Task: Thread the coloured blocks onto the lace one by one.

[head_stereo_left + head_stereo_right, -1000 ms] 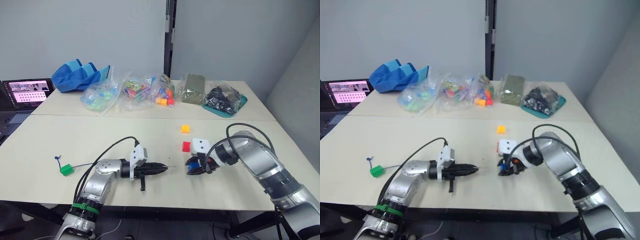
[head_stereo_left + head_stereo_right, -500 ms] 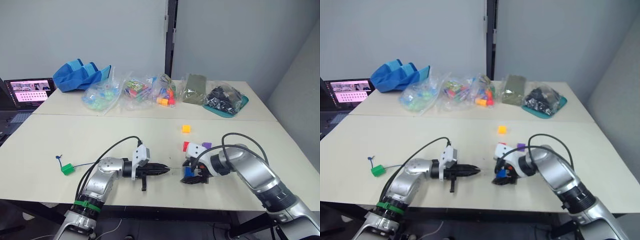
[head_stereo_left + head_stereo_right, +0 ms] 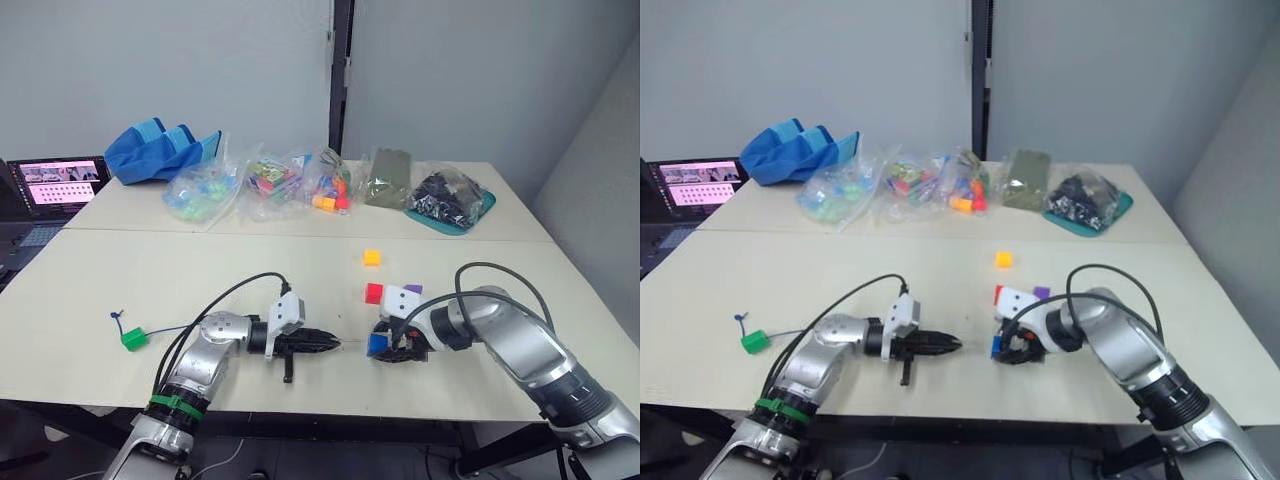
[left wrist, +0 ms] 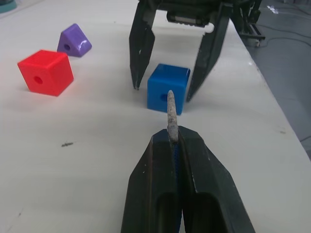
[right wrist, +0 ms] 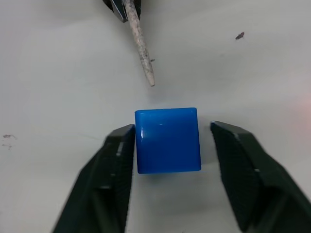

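Nearest the robot, the left hand (image 4: 176,145) is clenched on the lace tip (image 4: 170,109), the stiff pale needle poking out past its black fingers and aimed at the blue block (image 4: 167,89) just ahead. The tip stands a little short of the block, not yet in the hole (a small round opening shows on the face toward it). The rest of the lace (image 3: 165,328) trails back across the desk (image 3: 100,280) to the green block (image 3: 132,339) near the robot's left, which looks already threaded on.

The right hand (image 5: 167,145) straddles the blue block with its fingers apart: one finger touches or nearly touches one side, the other stands off with a gap, so the block sits on the desk, not gripped.

The step in hand is threading the second block. The next move likely calls for the right hand to close and steady the block, hole lined up with the needle, while the left pushes the tip in.

Just beyond lie the red block (image 4: 45,72) and purple block (image 4: 73,41), then the yellow-orange block (image 3: 371,257) farther out.
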